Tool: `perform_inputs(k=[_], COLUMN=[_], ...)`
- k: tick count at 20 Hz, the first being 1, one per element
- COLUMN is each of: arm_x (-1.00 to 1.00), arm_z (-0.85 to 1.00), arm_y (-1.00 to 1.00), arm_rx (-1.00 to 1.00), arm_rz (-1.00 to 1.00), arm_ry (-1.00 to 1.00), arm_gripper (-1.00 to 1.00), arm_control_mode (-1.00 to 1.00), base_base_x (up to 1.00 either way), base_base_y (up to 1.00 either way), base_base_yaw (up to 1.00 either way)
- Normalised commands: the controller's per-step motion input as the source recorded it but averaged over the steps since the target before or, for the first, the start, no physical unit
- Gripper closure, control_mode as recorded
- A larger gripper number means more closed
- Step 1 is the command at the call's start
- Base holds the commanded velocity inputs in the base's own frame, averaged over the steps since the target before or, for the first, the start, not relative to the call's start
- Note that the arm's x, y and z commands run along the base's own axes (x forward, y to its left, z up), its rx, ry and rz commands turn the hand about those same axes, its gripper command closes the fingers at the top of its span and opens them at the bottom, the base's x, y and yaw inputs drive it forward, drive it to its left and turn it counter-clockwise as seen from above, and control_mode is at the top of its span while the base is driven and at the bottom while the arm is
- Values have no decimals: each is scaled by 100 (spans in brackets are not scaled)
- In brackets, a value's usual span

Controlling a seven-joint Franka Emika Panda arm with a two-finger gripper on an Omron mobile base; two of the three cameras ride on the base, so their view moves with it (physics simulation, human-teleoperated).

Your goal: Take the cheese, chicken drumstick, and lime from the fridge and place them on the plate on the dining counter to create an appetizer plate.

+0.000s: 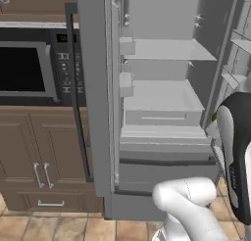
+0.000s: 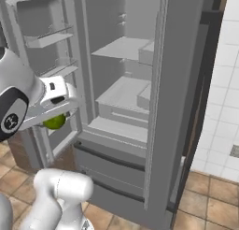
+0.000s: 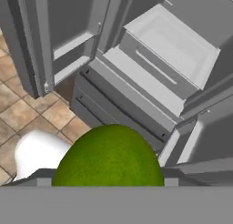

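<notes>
Lime [image 3: 108,155] sits right at my gripper [image 2: 59,113], a yellow-green ball bulging up large at the bottom of the hand view and peeking out just under the white hand in the right base view [image 2: 54,121]; the gripper stands wide around it, though I cannot tell whether it truly grips it. Beyond the gripper I see the fridge [image 2: 122,107] with its doors swung out, pale shelves and drawers ahead of and below the hand, and tiled floor [image 3: 18,114] off to one side.
</notes>
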Motion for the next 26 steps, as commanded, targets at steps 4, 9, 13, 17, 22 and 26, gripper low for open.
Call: perform_inputs(k=[4, 9, 13, 17, 22, 26], arm_x=[0, 0, 0, 0, 0, 0], arm_z=[0, 0, 0, 0, 0, 0], arm_y=[0, 0, 0, 0, 0, 0], arm_rx=[0, 0, 0, 0, 0, 0], arm_rz=[0, 0, 0, 0, 0, 0], arm_ry=[0, 0, 0, 0, 0, 0], arm_gripper=[100, 100, 100, 100, 100, 100], arm_control_mode=[100, 100, 100, 100, 100, 100], base_base_x=[-99, -89, -36, -8, 4, 52], base_base_y=[49, 75, 93, 84, 83, 54], base_base_yaw=[22, 44, 69, 81, 76, 75])
